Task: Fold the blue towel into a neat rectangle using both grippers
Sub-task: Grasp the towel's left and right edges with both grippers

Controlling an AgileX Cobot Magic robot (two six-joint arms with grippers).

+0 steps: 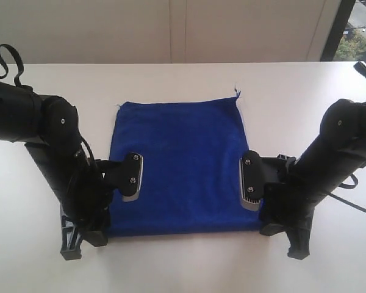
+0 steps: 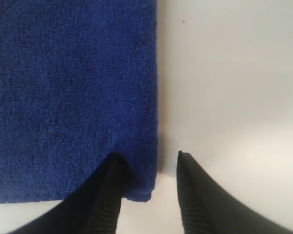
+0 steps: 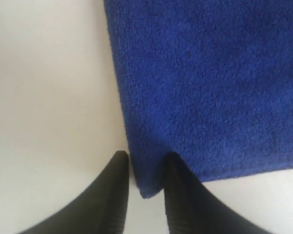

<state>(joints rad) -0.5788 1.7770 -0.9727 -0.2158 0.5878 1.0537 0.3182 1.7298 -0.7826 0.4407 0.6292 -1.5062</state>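
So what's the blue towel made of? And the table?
The towel looks like soft fleecy cloth, maybe microfibre: fuzzy, matte, with a hemmed edge. The table looks like a smooth, hard white top, perhaps laminate or plastic: it has a faint sheen.

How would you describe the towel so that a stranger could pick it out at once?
Look at the white table, between the black left arm and right arm. Flat in the middle lies the towel, a rectangle. It is the only cloth there, and the only deep blue, fleecy thing.
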